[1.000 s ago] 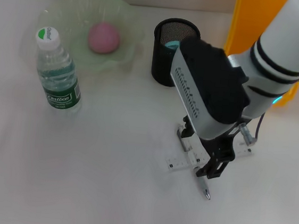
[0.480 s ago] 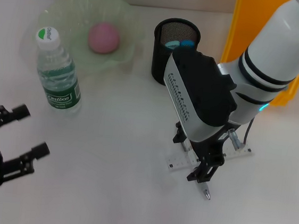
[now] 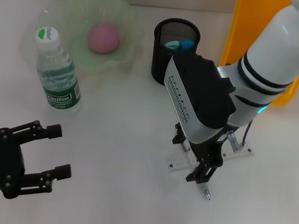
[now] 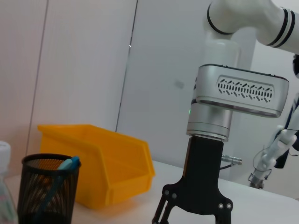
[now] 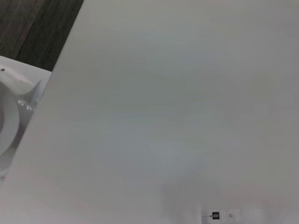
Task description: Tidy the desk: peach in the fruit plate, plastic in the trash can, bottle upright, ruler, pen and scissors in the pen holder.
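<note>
Head view: the right gripper [image 3: 203, 174], fingers open, stands over the pen [image 3: 204, 190] and ruler [image 3: 209, 156] just right of the table's middle; the pen's tip points toward the front edge. The peach [image 3: 103, 37] sits in the fruit plate [image 3: 69, 12]; the pen holder [image 3: 175, 51] holds blue-handled items. The left gripper [image 3: 38, 156] hovers splayed at the front-left corner. Left wrist view: the yellow bin [image 4: 100, 163] stands behind the pen holder.

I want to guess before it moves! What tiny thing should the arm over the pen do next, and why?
Probably close its fingers: the right gripper appears open around the pen, whose tip still lies on the table beside the ruler. It belongs in the pen holder.
</note>
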You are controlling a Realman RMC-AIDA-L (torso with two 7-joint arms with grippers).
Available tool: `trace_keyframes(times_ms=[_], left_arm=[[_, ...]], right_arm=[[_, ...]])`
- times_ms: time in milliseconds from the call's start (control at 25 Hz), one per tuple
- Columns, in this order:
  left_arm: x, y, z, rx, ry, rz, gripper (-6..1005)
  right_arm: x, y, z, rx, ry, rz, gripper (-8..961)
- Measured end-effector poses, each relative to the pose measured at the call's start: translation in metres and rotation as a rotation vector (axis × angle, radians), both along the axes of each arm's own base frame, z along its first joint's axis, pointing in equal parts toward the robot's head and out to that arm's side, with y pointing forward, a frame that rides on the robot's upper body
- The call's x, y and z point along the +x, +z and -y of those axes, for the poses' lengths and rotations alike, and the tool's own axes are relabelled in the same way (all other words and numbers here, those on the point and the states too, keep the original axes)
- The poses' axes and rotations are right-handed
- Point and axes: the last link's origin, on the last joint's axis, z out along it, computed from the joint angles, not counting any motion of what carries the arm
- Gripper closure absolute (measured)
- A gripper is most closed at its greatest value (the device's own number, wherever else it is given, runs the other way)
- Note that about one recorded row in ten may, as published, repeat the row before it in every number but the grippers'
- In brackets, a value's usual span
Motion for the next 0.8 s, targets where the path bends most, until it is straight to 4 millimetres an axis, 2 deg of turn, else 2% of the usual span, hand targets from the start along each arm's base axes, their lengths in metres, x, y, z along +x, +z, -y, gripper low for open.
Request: trace_keyframes(times_ms=[400,800], left_arm=[[0.004,-0.006,-0.009,-0.025,0.016,-0.008,170],[0.007,-0.009,-0.011,-0.033,-0.002,-0.011,170]], right_arm=[[0.004,-0.011,-0.005,0.003,-0.045,-0.016,186],[0.007,-0.013,-0.005,-0.003,-0.055,-0.005,205]])
